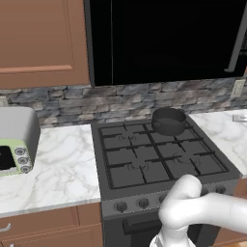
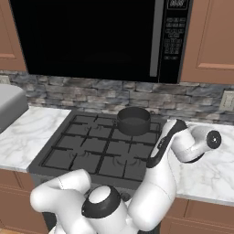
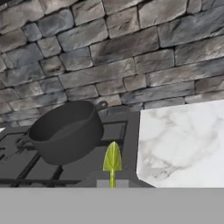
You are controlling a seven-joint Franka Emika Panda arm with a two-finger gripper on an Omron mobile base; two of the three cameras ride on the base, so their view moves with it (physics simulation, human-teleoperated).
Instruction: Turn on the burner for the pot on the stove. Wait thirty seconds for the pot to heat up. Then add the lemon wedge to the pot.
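- The pincer [image 3: 112, 183] is pinched on the lemon wedge [image 3: 112, 159], which stands between the tips in the hand view, apparently lifted clear of the stove [image 1: 159, 159] for carrying to the pot [image 3: 65, 131].
- The pot sits on the back right burner (open, nothing visible inside), just beside the marble surface [image 3: 183, 144].
- The wedge's long axis runs up from the tips; its pointed end aims away from the hand, probably toward the stone backsplash [image 3: 113, 57].
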